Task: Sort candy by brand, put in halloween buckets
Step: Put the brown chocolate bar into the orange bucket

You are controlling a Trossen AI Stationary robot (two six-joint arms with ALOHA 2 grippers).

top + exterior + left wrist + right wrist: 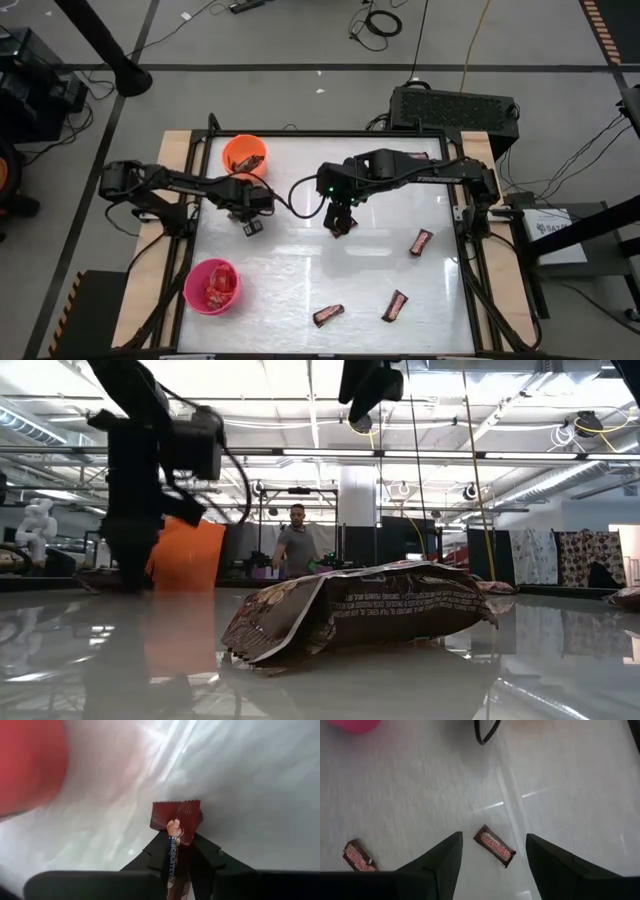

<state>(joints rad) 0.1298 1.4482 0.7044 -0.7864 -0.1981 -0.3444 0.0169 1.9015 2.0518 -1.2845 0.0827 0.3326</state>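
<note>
My left gripper (248, 220) hovers just near of the orange bucket (244, 155), shut on a dark brown candy bar (176, 817). The bucket is an orange blur (27, 765) in the left wrist view. My right gripper (340, 224) hangs open over the table's middle, holding nothing. In its wrist view a brown candy bar (494, 849) lies flat on the table between and beyond the open fingers (493, 836), with another one (357, 857) off to the side. The pink bucket (212, 287) stands near the table's near-left corner with red candy inside. My left gripper pinches the dark brown candy bar between its two fingers (160, 852), which lie along its length. The bar's crimped free end (176, 809) sticks out past the fingertips. It shows above the table surface, touching nothing else that I can see.
Three loose brown bars lie on the table's near right part (421, 241), (395, 305), (328, 315). One of them fills the low view's foreground (360, 615). A black box (455, 105) sits beyond the far edge. A person (295, 545) stands far off in the room.
</note>
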